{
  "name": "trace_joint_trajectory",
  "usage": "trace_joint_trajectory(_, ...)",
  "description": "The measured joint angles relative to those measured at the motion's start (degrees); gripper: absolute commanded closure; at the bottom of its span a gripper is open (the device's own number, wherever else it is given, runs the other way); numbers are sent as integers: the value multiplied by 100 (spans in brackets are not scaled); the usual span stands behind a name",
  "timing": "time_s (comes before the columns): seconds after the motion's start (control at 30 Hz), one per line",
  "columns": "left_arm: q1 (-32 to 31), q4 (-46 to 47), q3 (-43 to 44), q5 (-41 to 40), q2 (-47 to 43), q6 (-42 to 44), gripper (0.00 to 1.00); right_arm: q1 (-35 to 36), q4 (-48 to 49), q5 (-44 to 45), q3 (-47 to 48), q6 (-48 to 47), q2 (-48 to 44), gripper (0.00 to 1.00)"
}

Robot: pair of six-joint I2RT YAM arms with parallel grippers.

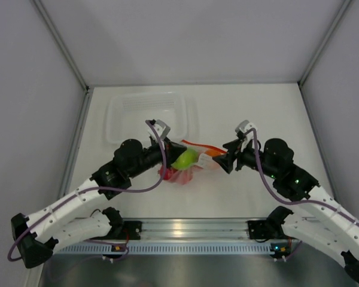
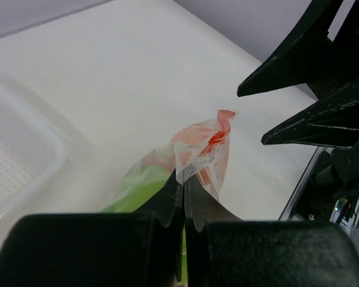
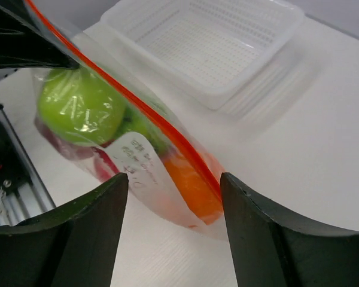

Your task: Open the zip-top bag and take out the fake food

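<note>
The zip-top bag is held up above mid-table, holding fake food: a lime green fruit, an orange one and red ones low down. Its orange-red zipper strip runs along the mouth. My left gripper is shut on the bag's plastic at its left end, the fingertips pinched together. My right gripper is open at the bag's right end. In the right wrist view its fingers straddle the orange corner without touching it. The black right fingers show in the left wrist view.
A clear rigid tub stands behind the bag at the back left, seen also in the right wrist view. The arms' metal base rail runs along the near edge. Grey walls close in the table.
</note>
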Motion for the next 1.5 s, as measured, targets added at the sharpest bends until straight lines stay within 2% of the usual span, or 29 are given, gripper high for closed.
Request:
trace_joint_trajectory(0.13, 0, -450, 527, -442, -120, 0, 100, -306, 267, 337, -236, 544, -378, 33)
trace_joint_trajectory(0.3, 11, -1001, 1226, -859, -190, -37, 100, -671, 507, 306, -496, 955, -682, 31)
trace_joint_trajectory(0.37, 15, -1141, 1423, -957, -236, -76, 100, -745, 706, 251, -691, 1012, -881, 32)
trace_joint_trajectory(0.4, 17, -1220, 1506, -986, -267, -98, 100, -767, 911, 227, -846, 1027, -1016, 26)
trace_joint_trajectory(0.43, 22, -1300, 1585, -1008, -302, -118, 100, -782, 1073, 208, -1014, 1060, -1158, 26)
trace_joint_trajectory(0.63, 26, -1530, 1869, -1075, -575, -208, 100, -1054, 1480, -315, -1259, 1325, -1272, 28)
trace_joint_trajectory(0.97, 26, -1587, 2245, -739, -811, -498, 100, -1473, 3117, -1541, -1543, 2142, -1246, 28)
trace_joint_trajectory(1.3, 31, -1534, 2297, 35, -872, -1016, 100, -1576, 4009, -1937, -1565, 2424, -1294, 29)
trace_joint_trajectory(1.4, 31, -1471, 2323, 153, -881, -1161, 100, -1602, 4124, -2033, -1567, 2420, -1300, 34)
trace_joint_trajectory(1.5, 31, -1394, 2339, 232, -907, -1263, 100, -1624, 4358, -2238, -1593, 2461, -1349, 45)
